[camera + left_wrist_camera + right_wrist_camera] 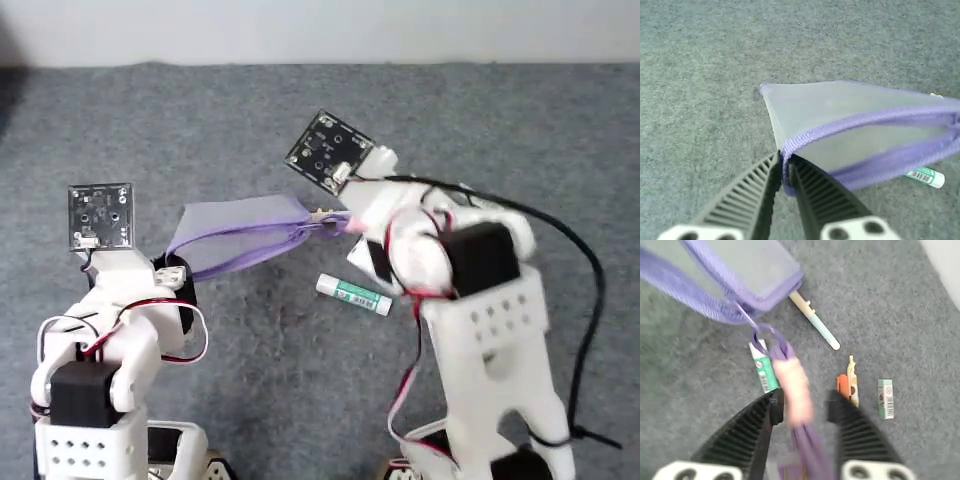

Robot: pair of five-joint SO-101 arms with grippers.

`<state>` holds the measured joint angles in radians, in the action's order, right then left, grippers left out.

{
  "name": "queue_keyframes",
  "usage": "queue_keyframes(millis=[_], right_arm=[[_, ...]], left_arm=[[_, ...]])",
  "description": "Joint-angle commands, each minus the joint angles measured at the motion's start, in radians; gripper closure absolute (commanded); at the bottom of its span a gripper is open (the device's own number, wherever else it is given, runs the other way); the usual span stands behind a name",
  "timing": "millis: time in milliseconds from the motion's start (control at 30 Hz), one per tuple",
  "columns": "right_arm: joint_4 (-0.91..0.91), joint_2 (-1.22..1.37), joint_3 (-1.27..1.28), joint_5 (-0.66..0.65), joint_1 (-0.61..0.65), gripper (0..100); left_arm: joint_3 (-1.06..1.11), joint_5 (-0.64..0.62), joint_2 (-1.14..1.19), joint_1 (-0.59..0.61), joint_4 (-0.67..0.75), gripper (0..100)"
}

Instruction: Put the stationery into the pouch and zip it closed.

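Observation:
A translucent purple pouch (245, 232) is held off the grey mat between the two arms. My left gripper (784, 162) is shut on the zipper edge at the pouch's (840, 115) corner. At the other end, my right gripper (802, 402) is open, with the pink and purple tassel (792, 385) of the zipper pull (765, 335) hanging between its fingers, against one of them. On the mat lie a green and white glue stick (353, 294), a pen (815, 322), an orange and beige clip (847, 385) and a small green box (885, 398).
Grey mat (300, 400) covers the table, with a pale wall edge at the back. The right arm's white body (480, 320) stands over the mat right of the glue stick. Open mat lies in front of the pouch, between the arms.

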<state>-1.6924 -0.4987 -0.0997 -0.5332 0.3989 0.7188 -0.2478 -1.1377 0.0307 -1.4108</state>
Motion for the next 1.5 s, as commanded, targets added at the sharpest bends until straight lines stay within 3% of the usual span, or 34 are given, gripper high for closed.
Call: queue_keyframes(millis=[0,167,267,567,900,967,1100,1467], right_arm=[[-0.028,-0.085,-0.048,0.103,0.018,77.5],[-0.096,-0.119,-0.046,0.115,0.015,77.5],[-0.099,-0.09,-0.04,0.15,-0.048,77.5],[-0.084,0.306,-0.009,0.157,-0.24,77.5],[-0.071,0.611,-0.176,0.149,-0.397,77.5],[-0.05,0.648,-0.204,0.097,-0.41,77.5],[0.016,0.71,-0.227,-0.137,-0.415,77.5],[0.216,0.906,-0.229,-0.27,-0.447,77.2]], left_arm=[[-0.041,0.003,-0.008,0.008,-0.002,99],[-0.041,0.003,-0.009,0.008,-0.002,99],[-0.041,0.003,-0.009,0.008,-0.002,99],[-0.041,0.003,-0.009,0.008,-0.003,99],[-0.041,0.003,-0.009,0.008,-0.002,99],[-0.041,0.003,-0.009,0.008,-0.002,99],[-0.041,0.003,-0.005,0.008,-0.002,99],[-0.041,0.005,-0.003,0.008,-0.002,99]])
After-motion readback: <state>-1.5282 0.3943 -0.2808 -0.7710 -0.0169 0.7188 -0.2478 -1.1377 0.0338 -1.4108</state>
